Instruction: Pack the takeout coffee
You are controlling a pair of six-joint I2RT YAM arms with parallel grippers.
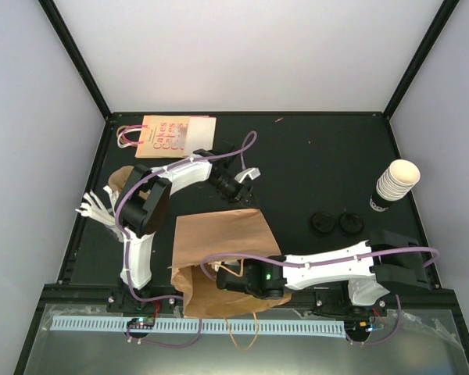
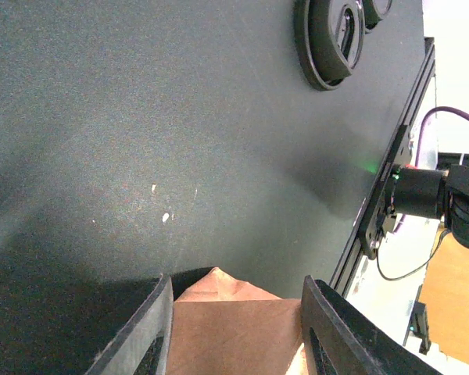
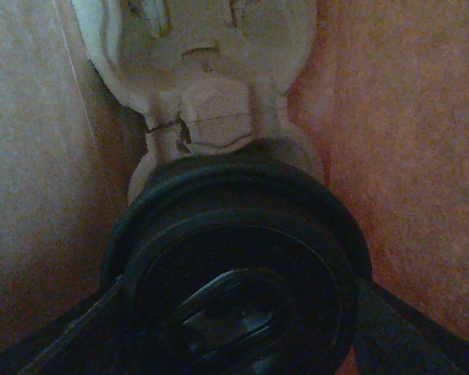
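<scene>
A brown paper bag [image 1: 219, 238] lies on its side on the black table, mouth toward the arms. My right gripper [image 3: 238, 332] reaches in through the mouth and is hidden in the top view. It is shut on the takeout coffee [image 3: 234, 266], whose round black lid fills the right wrist view between my dark fingers [image 3: 70, 336]. A pulp cup tray [image 3: 211, 70] lies deeper in the bag, just beyond the lid. My left gripper [image 1: 248, 178] is open at the bag's far end. The bag's folded corner [image 2: 234, 320] shows between its fingers [image 2: 152, 328].
A tilted stack of lidless cream cups [image 1: 395, 186] stands at the right. Two loose black lids [image 1: 323, 223] [image 1: 350, 223] lie to the bag's right; both show in the left wrist view [image 2: 332, 39]. A pink-lettered paper bag [image 1: 168, 135] lies at the back left, brown trays [image 1: 121, 178] and white utensils [image 1: 98, 209] at the left edge.
</scene>
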